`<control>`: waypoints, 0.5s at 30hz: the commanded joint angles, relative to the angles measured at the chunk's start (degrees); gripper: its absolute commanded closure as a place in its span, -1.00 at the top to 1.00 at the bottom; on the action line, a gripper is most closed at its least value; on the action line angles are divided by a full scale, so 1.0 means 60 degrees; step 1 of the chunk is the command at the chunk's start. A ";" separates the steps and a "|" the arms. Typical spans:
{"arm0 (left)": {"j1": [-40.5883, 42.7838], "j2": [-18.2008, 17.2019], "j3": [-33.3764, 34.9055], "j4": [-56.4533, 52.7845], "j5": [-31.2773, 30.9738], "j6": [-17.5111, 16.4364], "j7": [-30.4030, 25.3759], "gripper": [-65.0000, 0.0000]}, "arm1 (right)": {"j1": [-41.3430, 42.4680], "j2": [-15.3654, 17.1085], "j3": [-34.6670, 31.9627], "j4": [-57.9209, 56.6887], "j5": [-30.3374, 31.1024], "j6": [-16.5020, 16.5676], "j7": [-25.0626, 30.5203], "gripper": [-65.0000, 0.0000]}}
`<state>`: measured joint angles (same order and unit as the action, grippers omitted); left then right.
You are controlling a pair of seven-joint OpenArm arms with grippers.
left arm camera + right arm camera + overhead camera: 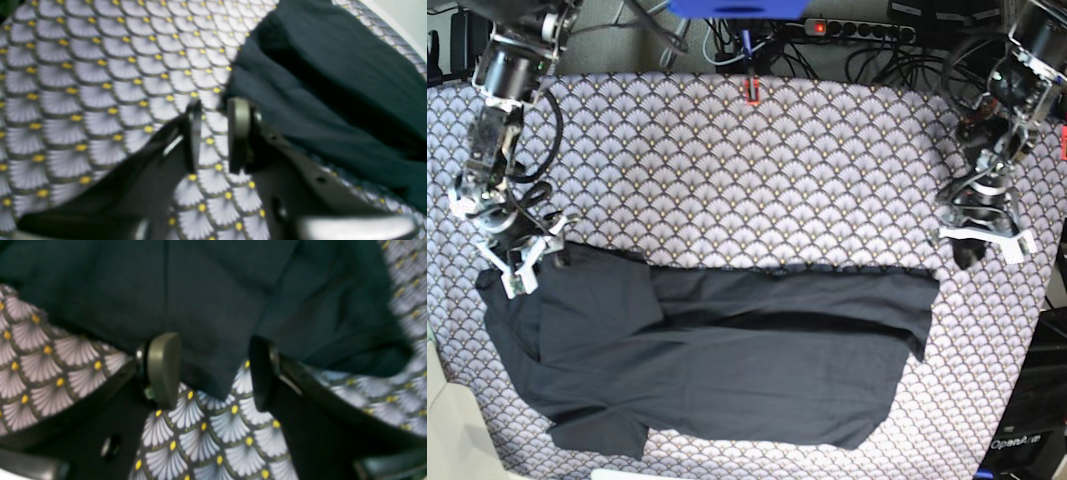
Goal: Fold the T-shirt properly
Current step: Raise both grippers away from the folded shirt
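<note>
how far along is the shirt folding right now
Done: the T-shirt has its upper edge folded over lengthwise. In hand: nothing; the right tool is open at a cloth edge, the left tool over bare tablecloth. Left: sleeves and crosswise folds.

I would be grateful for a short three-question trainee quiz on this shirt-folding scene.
1. True or false: the T-shirt lies bunched along the tablecloth's near half.
2. Which gripper has a corner of shirt between its open fingers? A. left gripper B. right gripper
3. Fill in: the small red object sits at the table's ____ edge.

Key: 1 true; 2 B; 3 far.
</note>
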<state>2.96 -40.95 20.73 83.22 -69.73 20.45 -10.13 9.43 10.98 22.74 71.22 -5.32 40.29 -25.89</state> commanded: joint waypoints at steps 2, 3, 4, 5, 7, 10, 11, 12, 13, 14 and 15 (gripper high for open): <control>-0.0149 -0.0157 -0.0107 0.0145 0.0040 -0.0075 -0.0224 -0.56 | 0.0560 0.0287 0.0451 -0.0346 0.0147 -0.0049 0.0234 0.05; -0.0149 -0.0172 -0.0093 0.0159 0.0040 -0.0075 -0.0224 -0.56 | 0.0707 0.0301 0.0657 -0.0654 0.0147 -0.0049 0.0234 0.05; -0.0149 -0.0186 -0.0078 0.0174 0.0040 -0.0075 -0.0224 -0.56 | 0.0853 0.0316 0.0803 -0.0932 0.0147 -0.0049 0.0234 0.05; -0.0149 -0.0186 -0.0078 0.0174 0.0040 -0.0075 -0.0224 -0.56 | 0.1000 0.0331 0.0935 -0.1181 0.0147 -0.0049 0.0234 0.05; -0.0149 -0.0186 -0.0093 0.0130 0.0040 -0.0075 -0.0224 -0.56 | 0.1146 0.0331 0.1111 -0.1475 0.0147 -0.0049 0.0249 0.05; -0.0164 -0.0157 -0.0122 0.0115 0.0040 -0.0075 -0.0224 -0.56 | 0.1087 0.0287 0.1228 -0.1533 0.0147 -0.0049 0.0249 0.05; -0.0164 -0.0157 -0.0122 0.0115 0.0040 -0.0075 -0.0224 -0.56 | 0.1073 0.0272 0.1243 -0.1533 0.0162 -0.0049 0.0234 0.05; -0.0164 -0.0157 -0.0137 0.0115 0.0040 -0.0075 -0.0224 -0.56 | 0.1058 0.0257 0.1243 -0.1533 0.0162 -0.0049 0.0205 0.04; -0.0179 -0.0157 -0.0137 0.0115 0.0040 -0.0075 -0.0224 -0.56 | 0.1044 0.0213 0.1243 -0.1533 0.0162 -0.0049 0.0176 0.04; -0.0179 -0.0157 -0.0137 0.0115 0.0040 -0.0075 -0.0224 -0.56 | 0.1029 0.0082 0.1243 -0.1533 0.0162 -0.0049 0.0161 0.04; -0.0193 -0.0157 -0.0137 0.0115 0.0040 -0.0075 -0.0224 -0.56 | 0.0912 0.0008 0.1243 -0.1518 0.0162 -0.0049 0.0161 0.04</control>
<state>2.81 -40.77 20.67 83.24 -69.73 20.32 -10.07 14.22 10.50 30.20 61.14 -5.30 40.01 -25.87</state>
